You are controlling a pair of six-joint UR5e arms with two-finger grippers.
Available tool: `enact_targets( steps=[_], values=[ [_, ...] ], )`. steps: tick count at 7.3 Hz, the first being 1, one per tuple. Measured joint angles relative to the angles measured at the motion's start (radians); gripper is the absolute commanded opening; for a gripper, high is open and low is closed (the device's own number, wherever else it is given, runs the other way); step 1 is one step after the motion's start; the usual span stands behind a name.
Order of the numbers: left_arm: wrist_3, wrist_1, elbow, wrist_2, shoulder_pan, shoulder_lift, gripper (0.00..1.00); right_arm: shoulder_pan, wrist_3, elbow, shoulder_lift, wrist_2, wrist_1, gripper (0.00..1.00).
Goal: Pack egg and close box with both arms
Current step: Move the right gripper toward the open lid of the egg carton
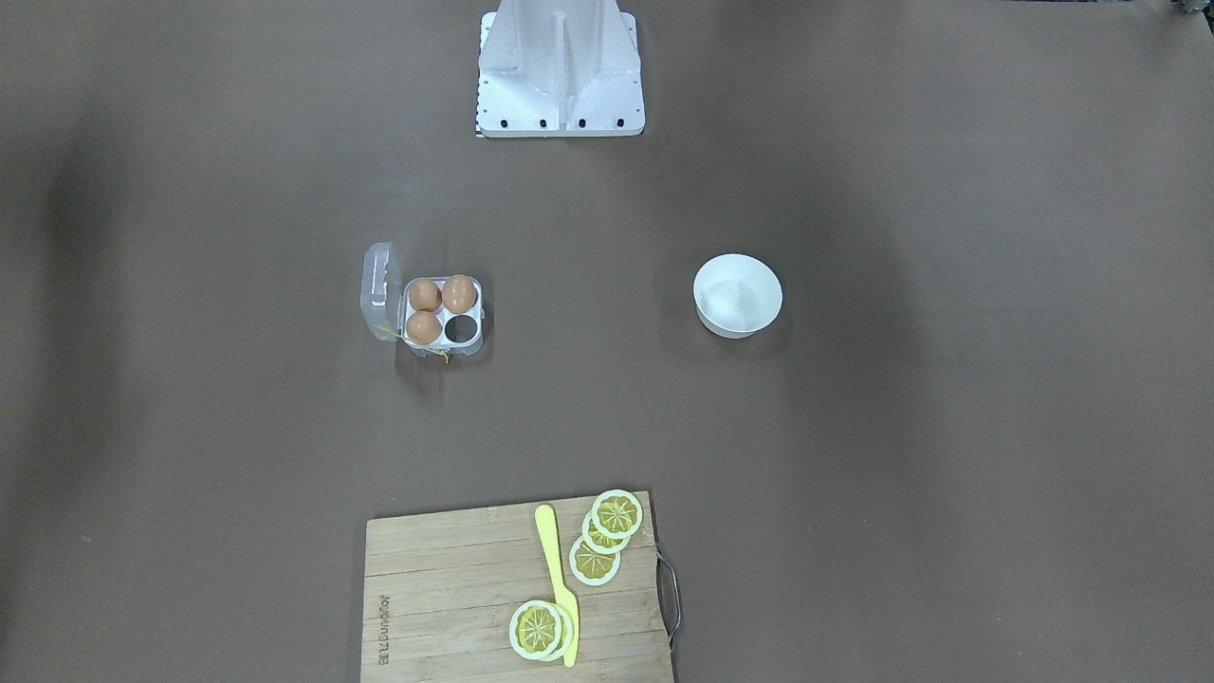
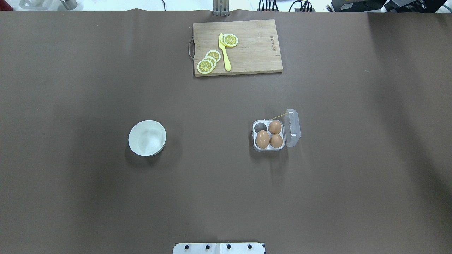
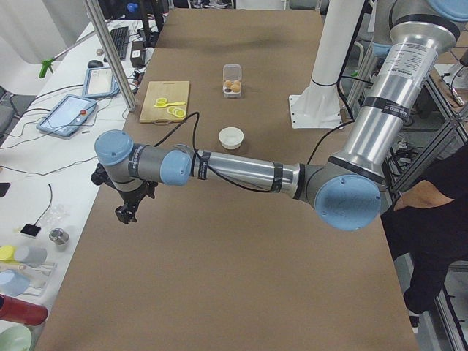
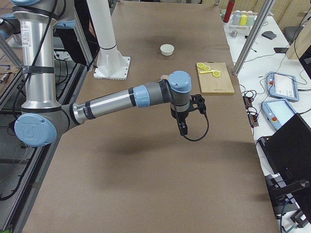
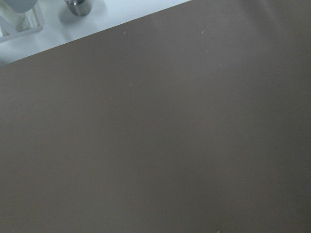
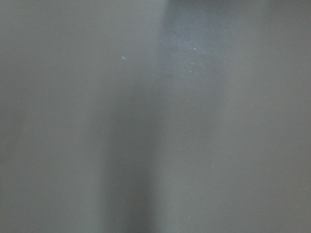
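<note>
Lying open, the box point(image 2: 269, 135) holds three eggs point(image 2: 262, 139); whether left gripper point(image 3: 124, 213) is closed, unclear; right gripper point(image 4: 182, 129) is open.

Before you: one table point(image 2: 70, 194) under a matte brown cover, evenly lit, with soft shadows. Along your side: one white bench point(image 3: 33, 168) bearing a tablet point(image 3: 66, 115) and a keyboard point(image 3: 119, 42); one slanted metal post point(image 3: 111, 55).

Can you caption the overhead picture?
Open box holding three eggs, one cell empty, white bowl to its left.
</note>
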Motion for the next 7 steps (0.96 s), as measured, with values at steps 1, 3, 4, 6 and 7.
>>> enact_targets(
  steps=[1, 3, 4, 6, 7],
  values=[
    [0.015, 0.001, 0.001, 0.014, -0.005, 0.015, 0.95, -0.028, 0.001, 0.002, 0.001, 0.058, 0.001, 0.6],
    [0.034, -0.003, 0.001, 0.019, -0.007, 0.045, 0.95, -0.137, 0.002, 0.003, 0.011, 0.113, 0.002, 0.31],
    [0.039, -0.004, -0.001, 0.02, -0.007, 0.054, 0.95, -0.209, 0.004, 0.003, 0.022, 0.123, 0.001, 0.3],
    [0.041, -0.003, -0.003, 0.019, -0.006, 0.058, 0.95, -0.335, 0.006, 0.001, 0.044, 0.154, 0.001, 0.31],
    [0.04, -0.003, -0.003, 0.019, -0.006, 0.061, 0.95, -0.393, 0.007, -0.001, 0.069, 0.163, 0.001, 0.32]
  ],
)
